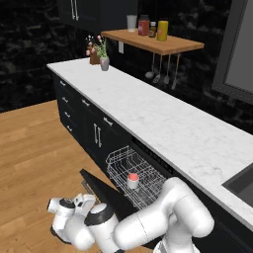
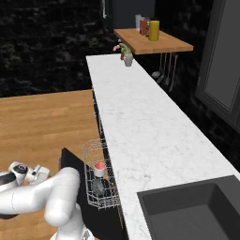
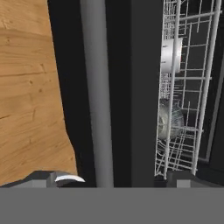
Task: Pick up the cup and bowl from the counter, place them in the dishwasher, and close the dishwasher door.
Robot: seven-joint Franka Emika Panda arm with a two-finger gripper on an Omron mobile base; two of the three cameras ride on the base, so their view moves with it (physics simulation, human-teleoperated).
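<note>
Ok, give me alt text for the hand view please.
The dishwasher door seen close up, its long grey handle running up the picture. Right of it, the white wire rack holds the cup and the bowl; wooden floor lies left.

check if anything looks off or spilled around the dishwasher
Nothing spilled or damaged. The cup stands upright in the pulled-out rack, and the bowl sits beside it, apparently tipped on edge. The door hangs open, with the open gripper at its handle.
</note>
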